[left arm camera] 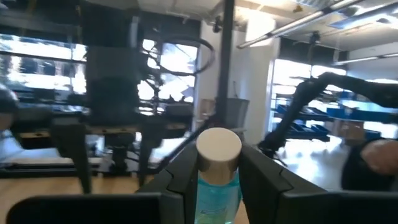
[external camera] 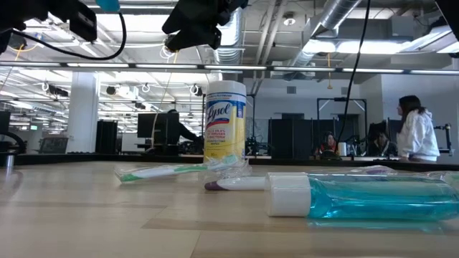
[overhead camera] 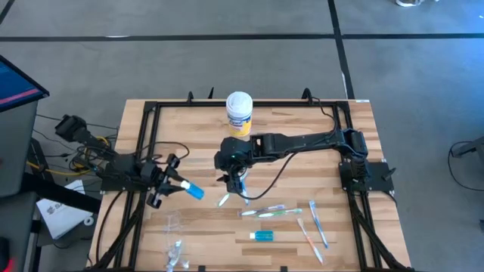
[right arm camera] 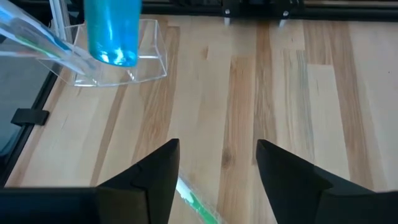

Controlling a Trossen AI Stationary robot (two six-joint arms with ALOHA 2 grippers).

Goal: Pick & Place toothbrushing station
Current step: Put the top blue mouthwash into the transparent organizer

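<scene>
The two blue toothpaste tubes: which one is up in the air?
The tube in the left gripper, near the table's left edge. Its fingers are clamped on it. The other tube lies flat on the table among the toothbrushes.

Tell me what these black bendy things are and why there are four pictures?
They are two robot arms working at a wooden table. Each ends in a pincher with two fingers. One picture looks down from above, one peeks level across the tabletop, and two come from little cameras on the arms' wrists.

The left gripper is lifted off the table and shut on a teal toothpaste tube with a white cap; its wrist camera shows that cap between the fingers. The right gripper is open and holds nothing, hanging above a green toothbrush.

More toothbrushes and a second tube lie on the table. At the back stands a tub of cleaning wipes. A clear plastic holder sits near the left arm.
</scene>
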